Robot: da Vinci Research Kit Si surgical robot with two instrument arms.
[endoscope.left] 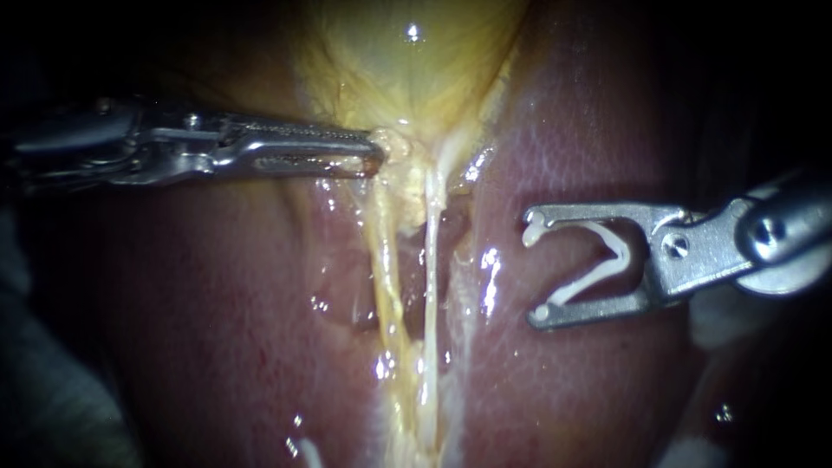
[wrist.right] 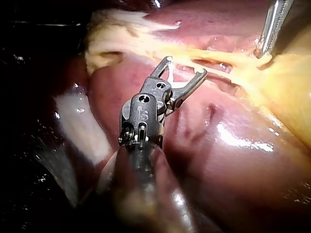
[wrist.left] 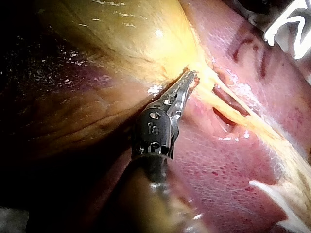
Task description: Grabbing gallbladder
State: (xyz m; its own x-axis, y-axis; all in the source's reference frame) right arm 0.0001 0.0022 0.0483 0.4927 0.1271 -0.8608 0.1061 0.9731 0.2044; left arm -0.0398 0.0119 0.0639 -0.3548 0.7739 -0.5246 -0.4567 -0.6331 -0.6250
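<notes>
gallbladder [endoscope.left: 416, 61] top cropped | right instrument [endoscope.left: 536, 270] shaft cropped | clip [wrist.left: 277, 25] cropped, L wrist view

Left tool [endoscope.left: 378, 152] on gallbladder [endoscope.left: 416, 61] neck, clip [endoscope.left: 591, 278] in right tool [endoscope.left: 535, 270], over liver [endoscope.left: 572, 390]

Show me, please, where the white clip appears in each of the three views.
Endoscope view: the clip sits right of centre, held in the jaws of the right instrument, over the liver.
Left wrist view: the clip lies far ahead of the left instrument, across the liver.
Right wrist view: the clip sits between that instrument's jaws, partly hidden.
Shared landmark: the yellow gallbladder.
</notes>
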